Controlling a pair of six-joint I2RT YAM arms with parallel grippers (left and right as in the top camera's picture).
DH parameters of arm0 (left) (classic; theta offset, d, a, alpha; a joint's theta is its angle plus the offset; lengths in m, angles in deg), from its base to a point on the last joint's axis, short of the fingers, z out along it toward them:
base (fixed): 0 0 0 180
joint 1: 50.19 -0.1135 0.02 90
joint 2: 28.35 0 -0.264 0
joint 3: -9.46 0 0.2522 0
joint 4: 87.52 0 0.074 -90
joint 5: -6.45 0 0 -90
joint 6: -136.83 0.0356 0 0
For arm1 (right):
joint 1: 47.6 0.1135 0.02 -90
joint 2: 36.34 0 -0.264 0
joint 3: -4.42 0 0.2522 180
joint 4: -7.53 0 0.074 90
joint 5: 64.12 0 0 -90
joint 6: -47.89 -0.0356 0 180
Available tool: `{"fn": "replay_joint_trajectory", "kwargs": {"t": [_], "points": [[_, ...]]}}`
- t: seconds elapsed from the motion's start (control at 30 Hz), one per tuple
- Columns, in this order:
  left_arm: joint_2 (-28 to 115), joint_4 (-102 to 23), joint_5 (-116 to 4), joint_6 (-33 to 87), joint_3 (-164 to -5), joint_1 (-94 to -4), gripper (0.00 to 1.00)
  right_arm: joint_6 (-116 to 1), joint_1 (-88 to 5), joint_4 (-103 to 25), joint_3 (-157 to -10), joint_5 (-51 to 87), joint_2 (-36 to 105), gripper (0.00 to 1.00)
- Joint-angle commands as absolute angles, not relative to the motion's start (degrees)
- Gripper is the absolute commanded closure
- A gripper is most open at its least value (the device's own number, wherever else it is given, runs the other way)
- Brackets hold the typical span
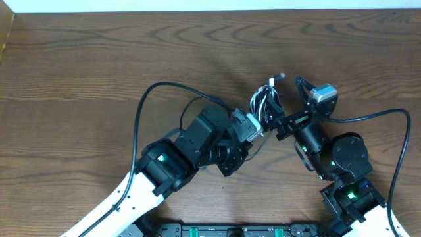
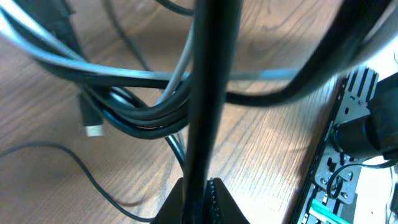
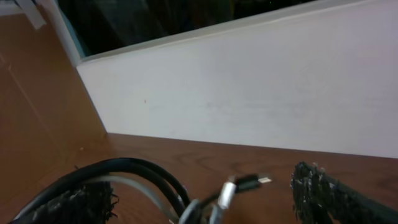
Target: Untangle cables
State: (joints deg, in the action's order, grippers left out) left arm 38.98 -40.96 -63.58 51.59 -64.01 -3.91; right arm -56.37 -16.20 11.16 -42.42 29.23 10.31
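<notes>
The cables [image 1: 266,102] hang bunched in a knot of black and white loops above the middle of the table. My left gripper [image 1: 255,126] is shut on one black cable [image 2: 205,93], which runs up from the jaws [image 2: 200,186] into the hanging loops [image 2: 137,112]. A small plug end [image 2: 93,127] dangles at the left. My right gripper [image 1: 285,103] stands open on the bundle's right side. The right wrist view has black loops [image 3: 143,171], a white connector [image 3: 227,193] and a black plug [image 3: 249,182] between its fingers [image 3: 323,190]. No right finger is closed on any of them.
A thin black cord [image 2: 62,155] trails over the wood at the left. Thick black robot leads arc beside each arm [image 1: 141,112] [image 1: 395,118]. A white wall [image 3: 249,81] rises behind the table's far edge. The arms' base rail [image 1: 243,230] runs along the near edge.
</notes>
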Motion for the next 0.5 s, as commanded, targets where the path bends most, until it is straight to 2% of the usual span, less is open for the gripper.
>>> {"fn": "replay_joint_trajectory", "kwargs": {"t": [0.0,0.17,0.23,0.27,0.3,0.37,0.4,0.47], "points": [[39.65,-39.96,-64.0,52.61,-63.77,-3.91,0.92,-58.33,-16.29,10.66,-43.98,28.97,8.76,0.11],[35.89,-39.89,-68.48,48.7,-63.77,-5.46,0.92,-58.33,-17.03,5.67,-43.98,28.93,8.76,0.13],[32.33,-39.74,-71.1,44.18,-63.77,-8.06,0.69,-58.33,-17.12,4.41,-43.98,28.93,8.76,0.12],[31.2,-39.76,-71.45,42.6,-63.77,-9.09,0.63,-58.33,-17.16,4.38,-43.98,28.9,8.76,0.12],[29.93,-39.93,-71.41,40.81,-63.77,-10.45,0.51,-58.33,-17.18,4.45,-43.98,28.9,8.74,0.12],[28.11,-40.39,-71.41,35.78,-63.77,-12.94,0.39,-58.36,-17.18,4.69,-43.98,28.88,8.76,0.12],[27.0,-40.63,-71.27,29.62,-63.77,-15.63,0.28,-58.38,-17.18,4.93,-43.98,28.36,8.69,0.11],[26.89,-41.07,-69.96,25.77,-63.77,-17.53,0.18,-58.36,-17.18,5.04,-43.98,27.26,8.6,0.11]]}}
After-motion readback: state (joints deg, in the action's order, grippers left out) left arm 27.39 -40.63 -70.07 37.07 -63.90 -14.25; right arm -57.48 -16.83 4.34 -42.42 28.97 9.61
